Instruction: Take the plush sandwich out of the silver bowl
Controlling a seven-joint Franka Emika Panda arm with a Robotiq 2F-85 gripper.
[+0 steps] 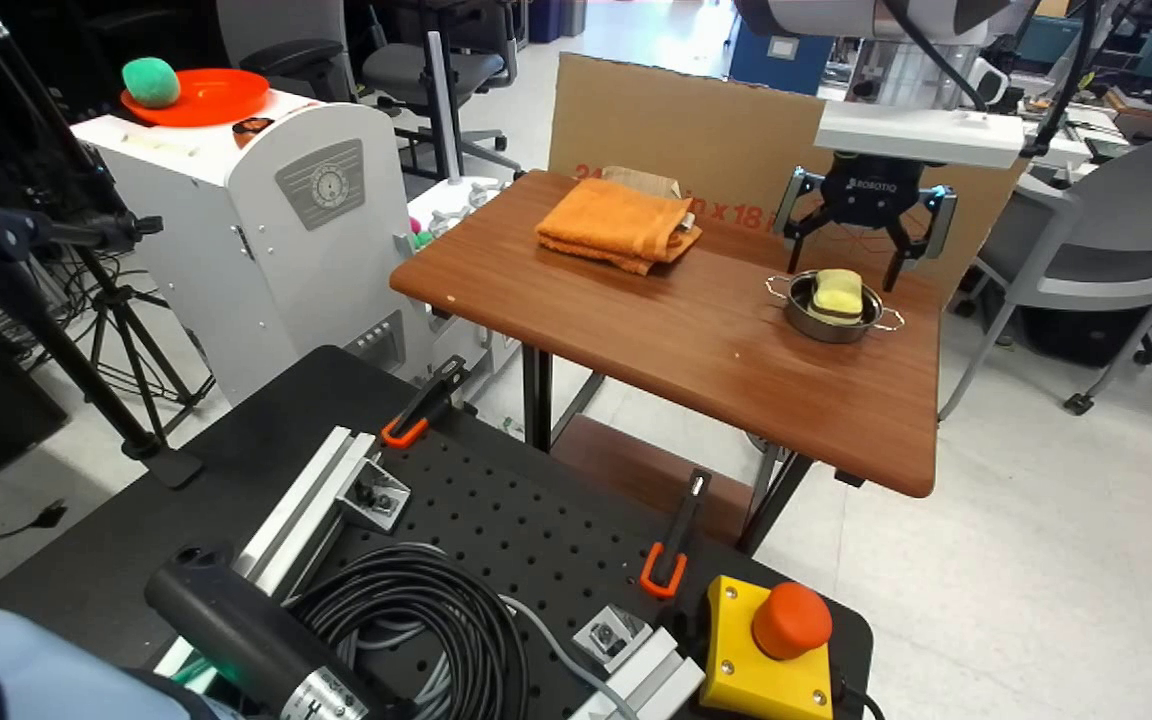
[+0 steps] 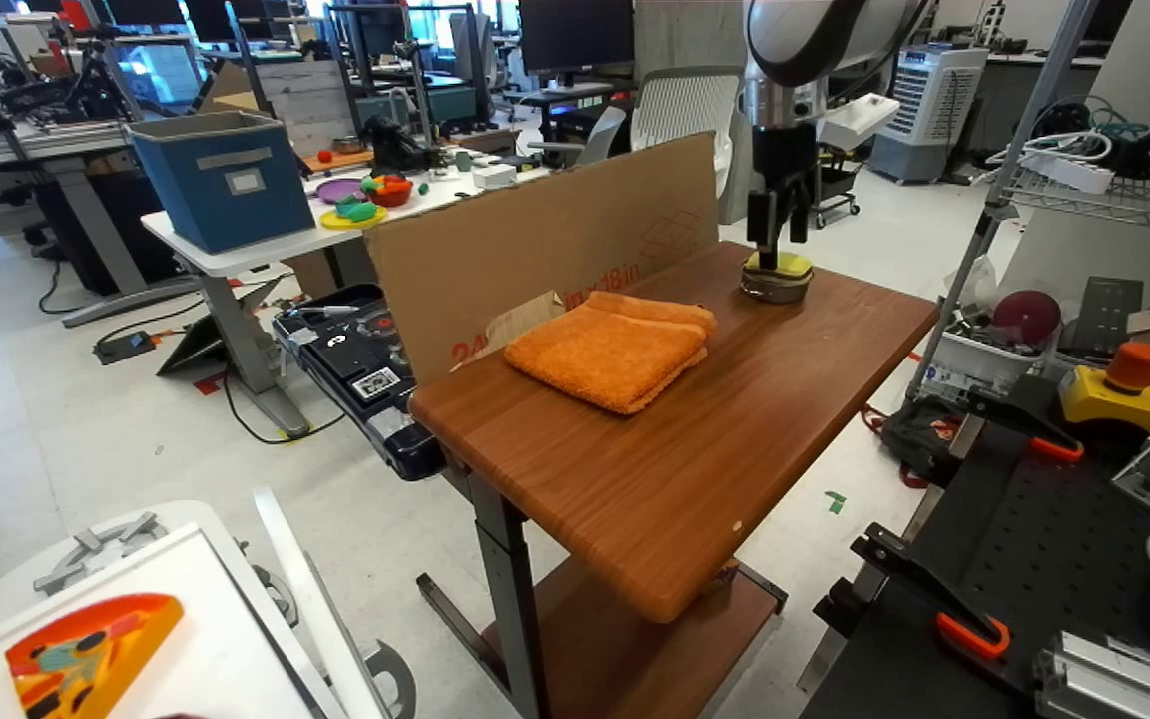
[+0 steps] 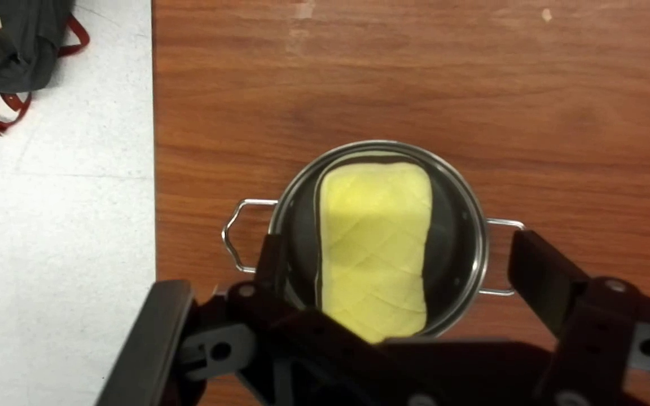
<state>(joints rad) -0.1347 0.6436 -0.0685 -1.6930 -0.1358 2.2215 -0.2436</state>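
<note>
- A pale yellow plush sandwich (image 3: 376,242) sits inside a small silver bowl (image 3: 453,237) on a brown table (image 1: 696,330).
- The robot's gripper (image 1: 841,274) hangs above, its fingers (image 3: 542,270) spread wide and holding nothing; in the wrist view their gap looks wider than the bowl.
- With its quilted top and dark edge band, the sandwich looks light and soft, likely to squash under a gentle squeeze and unlikely to break.
- Its fabric should grip well, so slipping seems a small worry.
- The best hold is probably across the narrow width, on the two long sides, where the bowl leaves gaps; the fingers would need to narrow to fit inside the rim.
- "ROBOTIQ" reads in white on the gripper's body.
- An upright cardboard sheet (image 1: 676,120) carries reddish print, "24" and "in x 18", partly hidden by the orange cloth (image 1: 616,220) and paper behind it.
- A round badge on a dark backpack (image 3: 14,62) is too blurred to read.
</note>
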